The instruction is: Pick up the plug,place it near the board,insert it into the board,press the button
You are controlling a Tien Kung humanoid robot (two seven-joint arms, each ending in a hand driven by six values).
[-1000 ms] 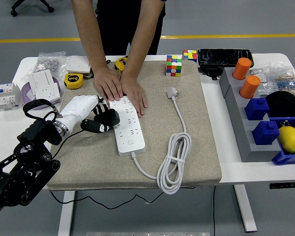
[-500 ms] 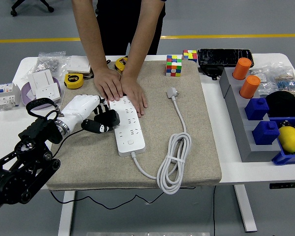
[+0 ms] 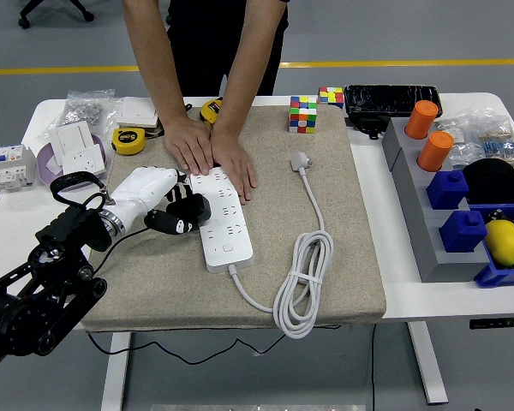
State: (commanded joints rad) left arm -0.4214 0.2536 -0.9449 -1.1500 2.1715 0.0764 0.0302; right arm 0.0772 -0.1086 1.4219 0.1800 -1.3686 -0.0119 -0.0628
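Observation:
A white power strip [image 3: 222, 218] lies on the beige mat [image 3: 351, 257], its cable coiled at the mat's front [image 3: 301, 282]. The white plug [image 3: 301, 161] lies loose on the mat, right of the strip's far end. My left hand [image 3: 176, 211], white with black fingers, rests against the strip's left edge, fingers curled, holding a black plug. A person at the far side presses both hands [image 3: 207, 152] down on the strip's far end. My right arm is out of view.
Two Rubik's cubes [image 3: 303, 113] and a black case [image 3: 392, 98] sit at the back. Grey and blue bins [image 3: 450, 205] with orange cylinders and a lemon [image 3: 505, 241] fill the right. Tape measures [image 3: 129, 139], sockets and bags lie at the left.
My left arm has edged slightly right and forward; the hand stays against the strip's left edge. The person's hands and the white plug have not moved.

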